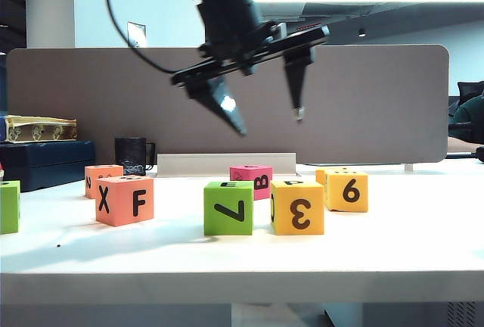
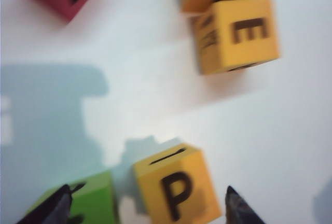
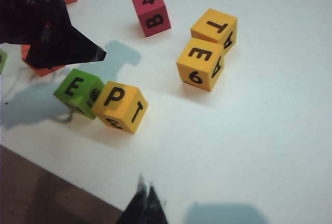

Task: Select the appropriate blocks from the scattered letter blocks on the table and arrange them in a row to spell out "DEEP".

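Observation:
My left gripper (image 1: 271, 124) hangs open and empty in the air above the green "7" block (image 1: 228, 207) and the yellow "3" block (image 1: 297, 207), which stand side by side on the table (image 1: 393, 251). In the left wrist view its fingertips (image 2: 62, 195) straddle the green block (image 2: 93, 200) and the yellow block's "P" face (image 2: 176, 187). The yellow "6" block (image 1: 348, 191) shows "E" on top (image 2: 238, 35). A small coral block (image 1: 102, 179) sits further back. My right gripper (image 3: 145, 190) is shut on nothing, high over the table's front part.
A coral "X F" block (image 1: 125, 200) stands at the left and a pink "B" block (image 1: 252, 179) behind the green one. Another yellow block (image 3: 215, 27) touches the "6" block. A green block (image 1: 9, 206) is at the left edge. A black mug (image 1: 131, 154) and a divider stand behind.

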{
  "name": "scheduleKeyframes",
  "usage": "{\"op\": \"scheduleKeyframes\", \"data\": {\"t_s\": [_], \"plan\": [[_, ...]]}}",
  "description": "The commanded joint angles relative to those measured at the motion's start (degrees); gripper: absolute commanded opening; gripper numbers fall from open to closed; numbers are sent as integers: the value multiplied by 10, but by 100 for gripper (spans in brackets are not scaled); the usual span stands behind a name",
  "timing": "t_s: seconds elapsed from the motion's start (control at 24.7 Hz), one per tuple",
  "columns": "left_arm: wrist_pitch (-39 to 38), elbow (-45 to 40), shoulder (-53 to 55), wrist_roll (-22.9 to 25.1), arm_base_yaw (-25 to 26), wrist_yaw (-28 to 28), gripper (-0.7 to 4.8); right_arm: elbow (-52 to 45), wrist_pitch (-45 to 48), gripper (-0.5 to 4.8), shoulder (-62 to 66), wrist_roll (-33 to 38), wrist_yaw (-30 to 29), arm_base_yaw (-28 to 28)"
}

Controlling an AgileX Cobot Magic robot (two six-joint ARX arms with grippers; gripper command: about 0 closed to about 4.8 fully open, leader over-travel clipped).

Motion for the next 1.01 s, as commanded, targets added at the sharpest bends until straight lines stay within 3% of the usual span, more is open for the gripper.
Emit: {"op": "scheduleKeyframes", "data": {"t_s": [0.04,0.24,0.4,0.61,0.69,1.01], "plan": [[78,2,7,63,-7,3,372,3,5,-1,-1,-5,5,0],[147,2,31,145,-6,57,372,3,-9,-1,-1,-5,5,0],[185,2,60,145,-6,57,373,3,-24,-1,-1,-5,23,0],[253,2,92,100,-10,59,379,3,-25,-1,-1,-5,41,0],[279,2,112,69,-11,81,472,3,-25,-1,-1,-5,40,0],[291,1,137,58,-20,55,479,3,-25,-1,-1,-5,40,0]]}}
